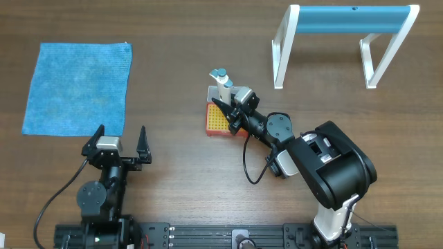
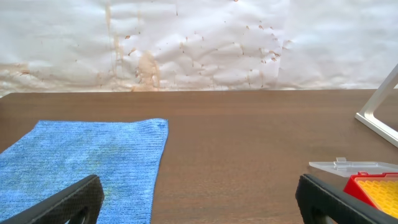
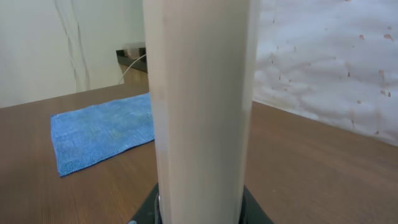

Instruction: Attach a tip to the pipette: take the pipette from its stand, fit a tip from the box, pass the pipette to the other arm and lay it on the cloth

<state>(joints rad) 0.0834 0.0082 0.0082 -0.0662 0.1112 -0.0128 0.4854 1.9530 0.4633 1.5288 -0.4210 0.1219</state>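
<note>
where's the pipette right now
In the top view the pipette is near the middle, gripped by the right claw beside the orange tip box, well to the right of the blue cloth.

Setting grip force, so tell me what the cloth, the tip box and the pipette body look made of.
Cloth: woven blue fabric, likely microfibre; ribbed weave, matte surface.
Tip box: seemingly hard plastic; glossy orange body with a grid top, and a clear lid.
Pipette: smooth off-white plastic by its look; even surface with a faint sheen.
</note>
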